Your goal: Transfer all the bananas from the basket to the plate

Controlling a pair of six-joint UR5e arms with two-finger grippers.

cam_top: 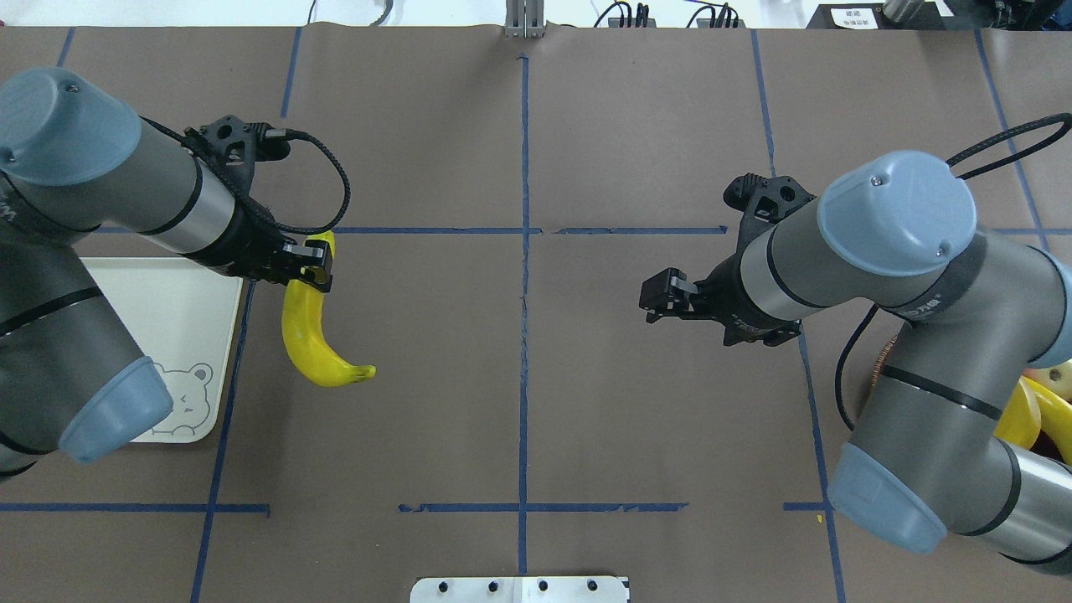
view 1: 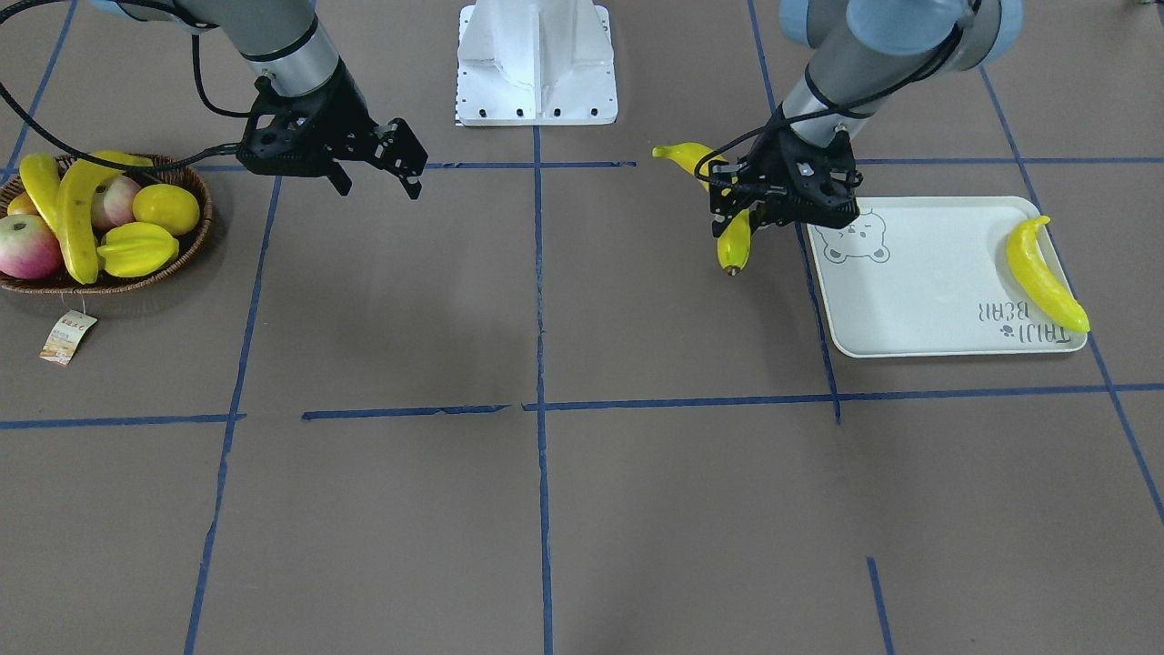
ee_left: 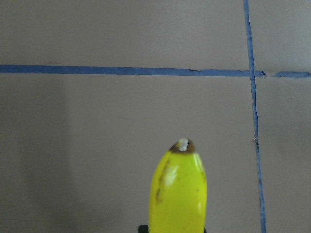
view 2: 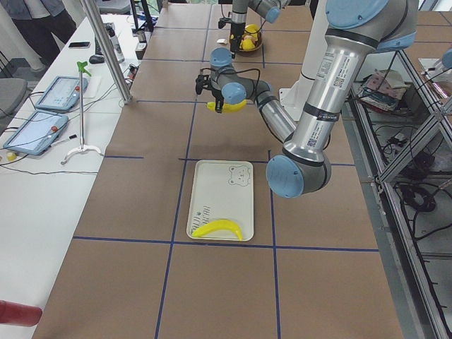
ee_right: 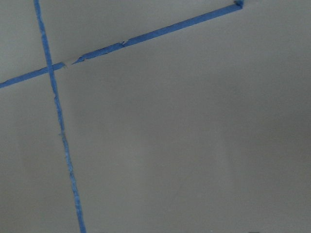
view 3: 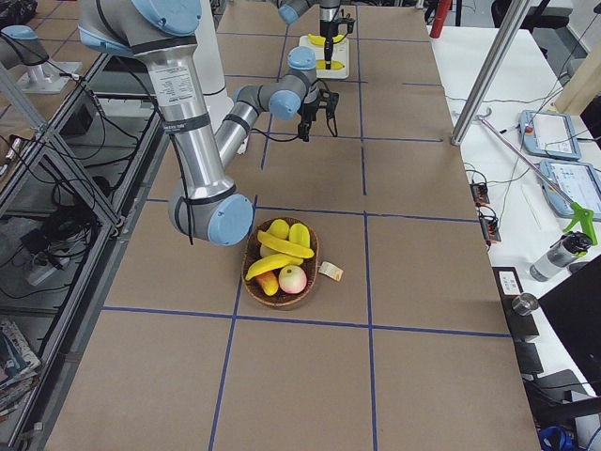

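My left pincer (view 1: 741, 207) is clamped on a banana (view 1: 735, 244), held clear over the bare tabletop (view 1: 546, 509) just beside the bear-print end of the plate (view 1: 918, 291). At the plate's opposite end lies a second banana (view 1: 1046, 273). My right pincer (view 1: 379, 186) hangs wide and empty near the basket (view 1: 202, 223), where two bananas (view 1: 77, 223) rest.

The plate (view 1: 928, 282) carries grey lettering reading "TAIJI BEAR".

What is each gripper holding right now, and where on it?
Left gripper holds a banana partway along its length, both ends free; right gripper holds nothing.
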